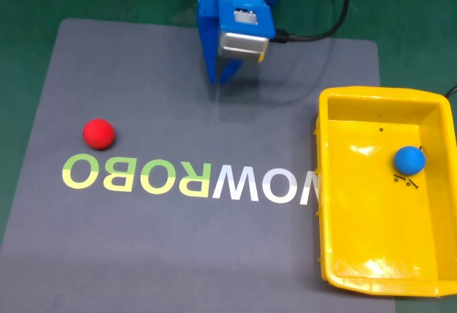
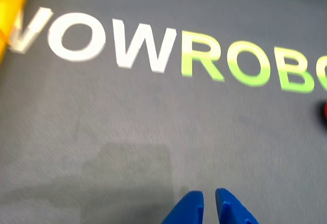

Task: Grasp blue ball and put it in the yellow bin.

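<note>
While the hand (image 2: 209, 206) hangs empty over the grey mat (image 1: 178, 241), its blue fingertips nearly together with a thin gap, the blue ball (image 1: 409, 159) lies well apart inside the yellow bin (image 1: 378, 284), with the red ball (image 1: 98, 133) away on the hand's other side.

Blue arm (image 1: 239, 13) at top centre of fixed view, folded back, wrist pitched downward. Gripper (image 1: 223, 76) pointing down, fingers drawn together into narrow wedge, tips close above surface. In wrist view, gripper (image 2: 210, 206) entering from bottom edge, two blue fingertips (image 2: 188, 211) side by side, thin gap between, nothing held.
</note>
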